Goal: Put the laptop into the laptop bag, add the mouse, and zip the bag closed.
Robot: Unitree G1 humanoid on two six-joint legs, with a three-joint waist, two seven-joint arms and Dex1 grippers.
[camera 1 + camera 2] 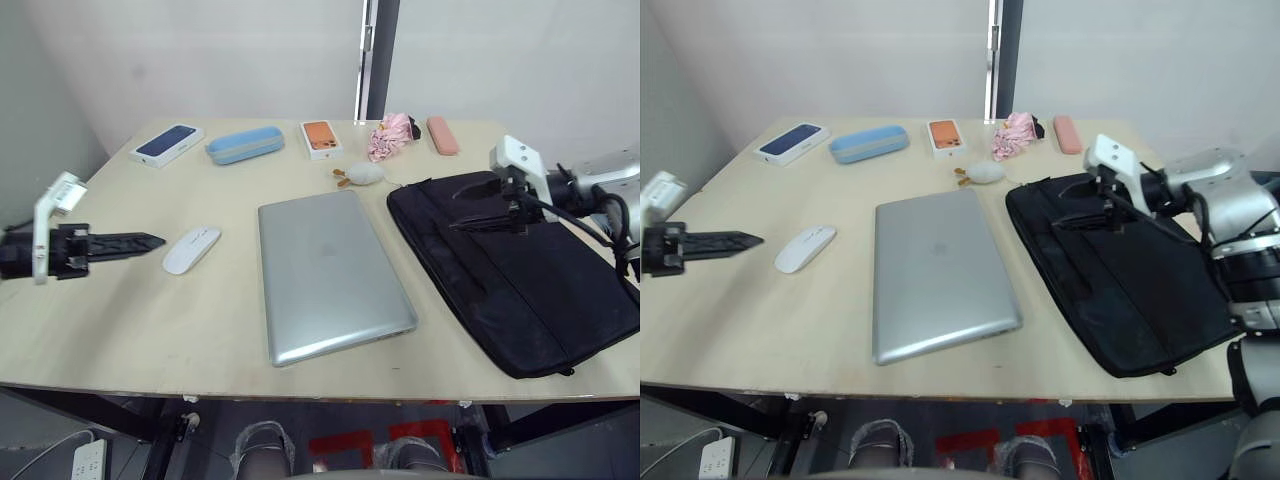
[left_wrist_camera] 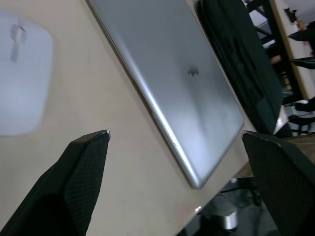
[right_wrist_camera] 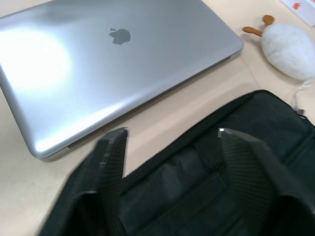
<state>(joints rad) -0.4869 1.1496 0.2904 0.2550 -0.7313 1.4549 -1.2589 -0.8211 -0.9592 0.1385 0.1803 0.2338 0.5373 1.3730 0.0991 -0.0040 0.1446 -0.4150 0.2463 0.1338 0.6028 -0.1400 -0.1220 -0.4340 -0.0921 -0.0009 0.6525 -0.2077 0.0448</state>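
Observation:
The silver-grey laptop lies shut and flat at the table's middle. To its left rests the white mouse, lying by itself. The black laptop bag lies flat on the right, its edge close to the laptop's right side. My left gripper hovers low just left of the mouse, pointing at it; in the left wrist view its fingers stand wide apart and hold nothing. My right gripper is open over the bag's far-left part.
Along the table's back edge sit a dark blue phone box, a light blue case, an orange phone box, a pink cloth bundle and a pink case. A white plush charm lies behind the laptop.

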